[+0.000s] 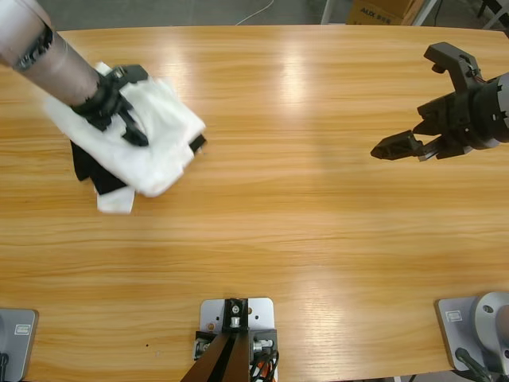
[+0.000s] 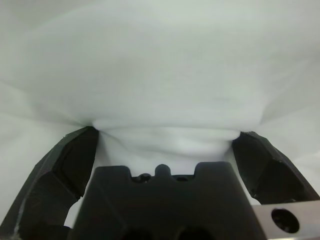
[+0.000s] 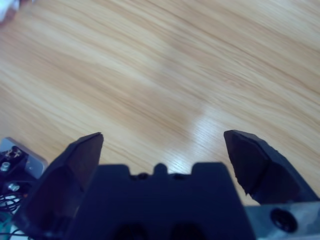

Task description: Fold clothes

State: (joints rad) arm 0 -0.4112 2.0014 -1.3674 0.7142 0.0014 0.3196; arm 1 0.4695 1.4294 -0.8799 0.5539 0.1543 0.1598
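The clothes, a white T-shirt (image 1: 163,147), lie bunched in a rough folded heap at the table's far left, partly on top of a small black garment (image 1: 83,165). My left gripper (image 1: 125,127) comes in from the upper left corner and sits on the heap, open, its jaws spread over the fabric. In the left wrist view the white T-shirt (image 2: 160,65) fills the picture and bulges between the jaws of my left gripper (image 2: 167,131). My right gripper (image 1: 406,138) hovers open over bare wood at the far right, holding nothing; the right wrist view shows my right gripper (image 3: 162,137) above the table only.
The wooden table (image 1: 286,207) stretches bare between the two arms. A corner of the black garment (image 1: 197,143) pokes out at the heap's right side. A cardboard box (image 1: 382,11) stands beyond the table's far edge.
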